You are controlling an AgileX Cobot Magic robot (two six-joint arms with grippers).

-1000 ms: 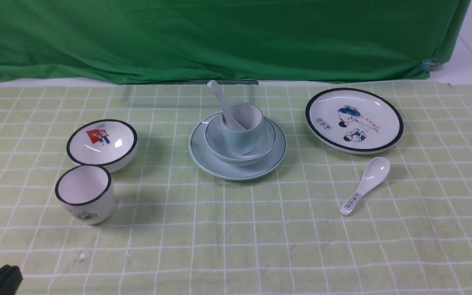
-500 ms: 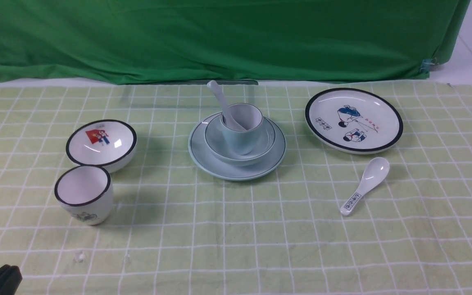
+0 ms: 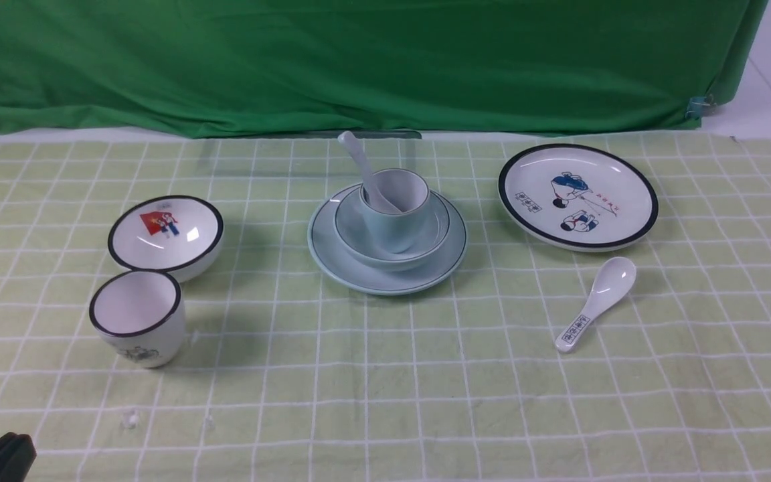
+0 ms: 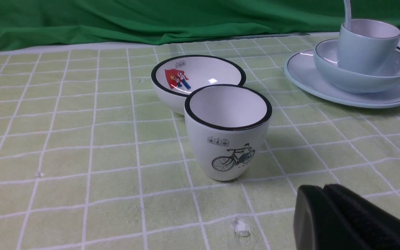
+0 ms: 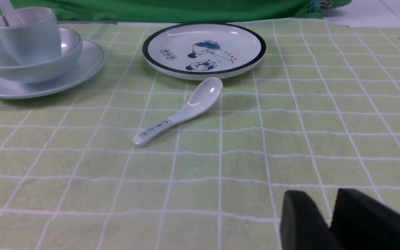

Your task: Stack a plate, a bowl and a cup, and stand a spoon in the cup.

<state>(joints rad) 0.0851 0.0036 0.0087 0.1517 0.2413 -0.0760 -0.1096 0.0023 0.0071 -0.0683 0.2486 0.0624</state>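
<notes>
Left gripper (image 4: 325,208): low at the near left corner of the cloth, its two dark fingers pressed together with no gap, holding nothing.
Black-rimmed cup (image 3: 138,316): upright on the left, with a bicycle drawing on its wall; apart from the left gripper.
Black-rimmed bowl (image 3: 166,234): just behind that cup, with a red picture inside.
Checked cloth (image 3: 385,402): pale green with white lines, covering the table.
Plate (image 3: 385,278): at the middle of the cloth, the base of the stack.
Bowl (image 3: 385,251): sitting on the plate.
Cup (image 3: 395,214): upright inside the bowl.
Spoon (image 3: 359,161): its bowl end down in the cup, its handle leaning up and to the left over the rim.
Cartoon plate (image 3: 578,196): on the right, well apart from the stack.
Marked spoon (image 3: 596,301): lying flat just in front of the cartoon plate, handle toward the robot.
Right gripper (image 5: 328,222): low at the near right, its fingers a narrow gap apart, nothing between them.
</notes>
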